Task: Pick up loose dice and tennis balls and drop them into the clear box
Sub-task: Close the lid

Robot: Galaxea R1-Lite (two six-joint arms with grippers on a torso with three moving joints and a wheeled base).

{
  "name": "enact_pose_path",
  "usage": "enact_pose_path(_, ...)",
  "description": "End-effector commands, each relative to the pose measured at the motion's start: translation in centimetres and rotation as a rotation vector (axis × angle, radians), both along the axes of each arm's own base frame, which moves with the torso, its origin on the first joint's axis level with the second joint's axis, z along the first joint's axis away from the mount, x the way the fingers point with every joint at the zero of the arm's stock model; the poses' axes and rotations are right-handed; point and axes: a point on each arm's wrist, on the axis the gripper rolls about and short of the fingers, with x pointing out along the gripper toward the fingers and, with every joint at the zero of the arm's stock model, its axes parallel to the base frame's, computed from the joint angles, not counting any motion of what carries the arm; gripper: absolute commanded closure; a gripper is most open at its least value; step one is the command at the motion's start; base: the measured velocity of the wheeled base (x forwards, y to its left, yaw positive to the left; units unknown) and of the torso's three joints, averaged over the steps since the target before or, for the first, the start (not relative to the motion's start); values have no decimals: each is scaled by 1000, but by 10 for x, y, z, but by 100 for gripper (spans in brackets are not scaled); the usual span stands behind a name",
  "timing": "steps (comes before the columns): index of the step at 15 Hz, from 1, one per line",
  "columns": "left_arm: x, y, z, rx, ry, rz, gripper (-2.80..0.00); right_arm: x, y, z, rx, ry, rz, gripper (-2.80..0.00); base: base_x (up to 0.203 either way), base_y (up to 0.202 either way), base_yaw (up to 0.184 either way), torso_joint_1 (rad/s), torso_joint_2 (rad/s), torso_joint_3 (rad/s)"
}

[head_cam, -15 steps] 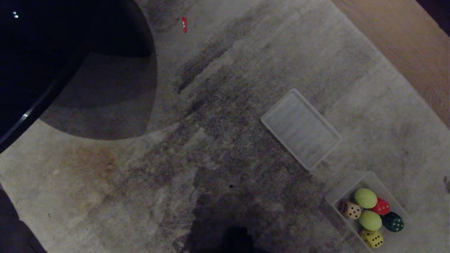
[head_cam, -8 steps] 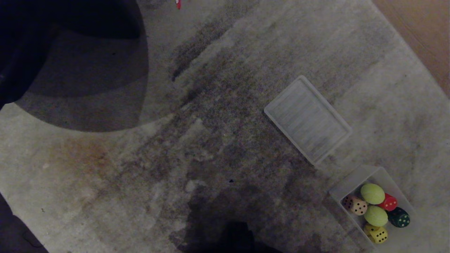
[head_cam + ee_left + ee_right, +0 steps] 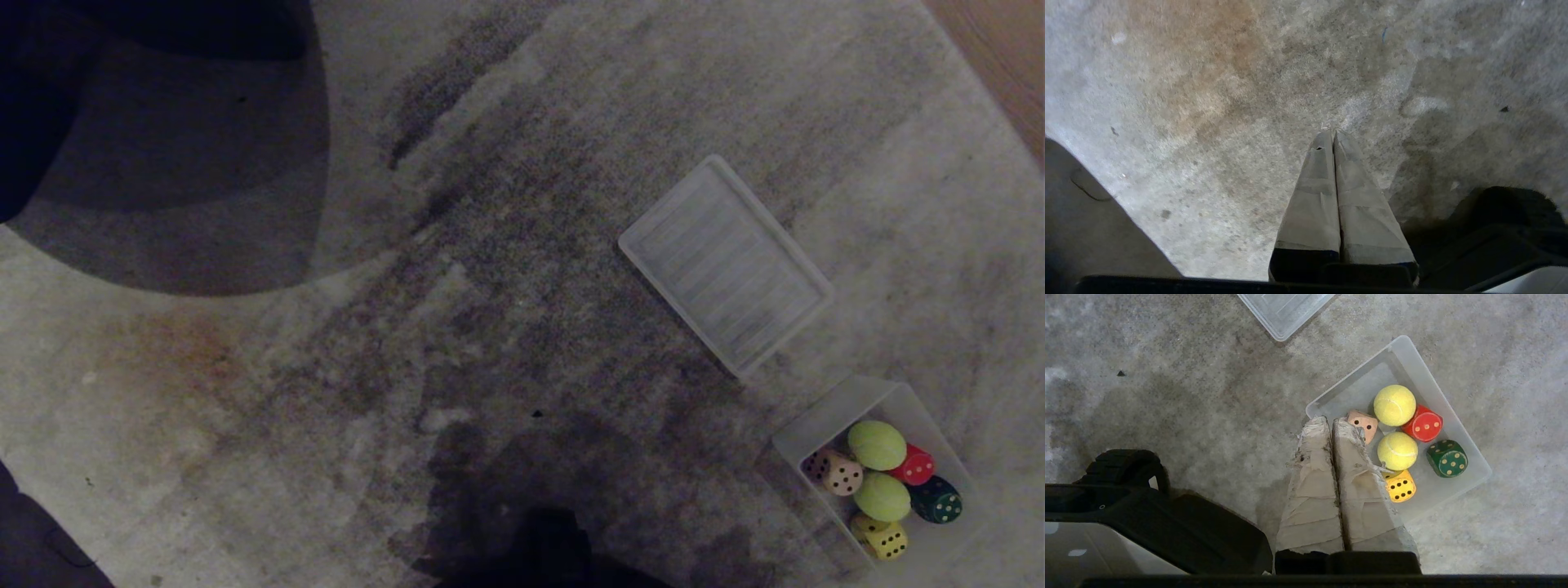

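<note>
The clear box (image 3: 816, 429) (image 3: 1355, 381) sits on the carpet at the lower right of the head view. Inside it lie two tennis balls (image 3: 876, 444) (image 3: 1394, 405) (image 3: 882, 496) (image 3: 1397, 451) and several dice: tan (image 3: 841, 472) (image 3: 1364, 422), red (image 3: 916, 465) (image 3: 1424, 424), dark green (image 3: 937, 501) (image 3: 1448, 458), yellow (image 3: 883, 539) (image 3: 1401, 486). My right gripper (image 3: 1330, 420) hangs shut and empty above the box's near edge. My left gripper (image 3: 1332, 132) is shut over bare carpet. Neither arm shows in the head view.
A flat ribbed translucent lid (image 3: 725, 263) (image 3: 1284, 308) lies on the grey stained carpet just beyond the box. Wood floor (image 3: 1008, 57) borders the carpet at the far right. A dark rounded piece of furniture (image 3: 49, 73) casts a shadow at the upper left. My base (image 3: 1147, 514) is nearby.
The whole head view has shifted: the box and lid slid up and right in the picture, and the small red item at the top has left the frame. Nothing on the carpet moved.
</note>
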Motion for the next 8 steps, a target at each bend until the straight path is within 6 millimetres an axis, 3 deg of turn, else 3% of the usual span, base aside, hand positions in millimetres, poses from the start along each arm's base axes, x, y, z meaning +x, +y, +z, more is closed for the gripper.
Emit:
enact_pose_path(1,0,0,0,-17,2,6,0,1,0,-2,6,9,0,0,0,0,0,0,0,0)
enact_pose_path(3,0,0,0,-19,2,8,0,-2,0,17,14,-2,-5,0,0,0,0,0,0,0)
enact_pose_path(5,0,0,0,-19,2,6,0,7,0,46,40,87,-9,0,0,0,0,0,0,0)
enact_pose_path(8,0,0,0,-19,2,6,0,51,0,87,106,261,-21,0,0,0,0,0,0,0)
